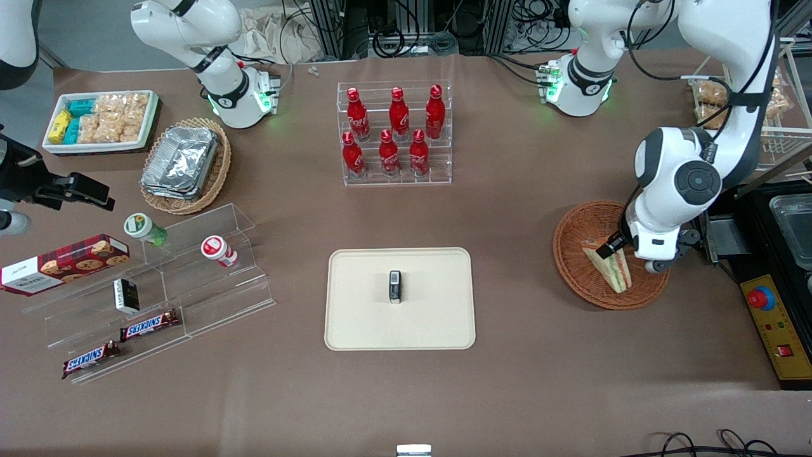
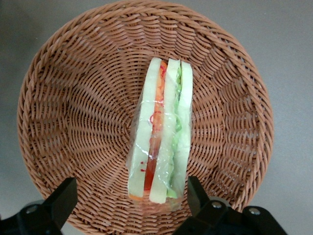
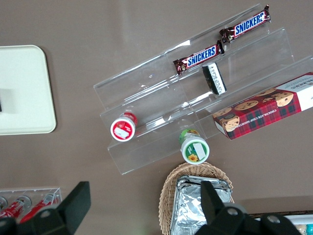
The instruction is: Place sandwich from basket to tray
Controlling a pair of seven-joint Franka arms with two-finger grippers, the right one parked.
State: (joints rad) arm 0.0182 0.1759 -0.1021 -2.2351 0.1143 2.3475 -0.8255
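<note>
Sandwich (image 2: 161, 132) is the thing to move, but take the scene by size: the brown surface (image 1: 539, 381) carries everything, and the cream tray (image 1: 355, 317) sits near its middle, well apart from the reddish-brown wicker basket (image 1: 574, 235) at the working arm's end. A small dark object (image 1: 395, 286) stands at the tray's centre. Inside the basket the wrapped sandwich lies on edge, its bread and fillings facing up. Above the basket hangs the claw (image 2: 132, 203), fingers spread wide to either side of the sandwich's broad end and not touching it. The clear wrap looks slippery, so a shallow pinch may slide off. Dropping too low could catch the weave and drag the basket.
</note>
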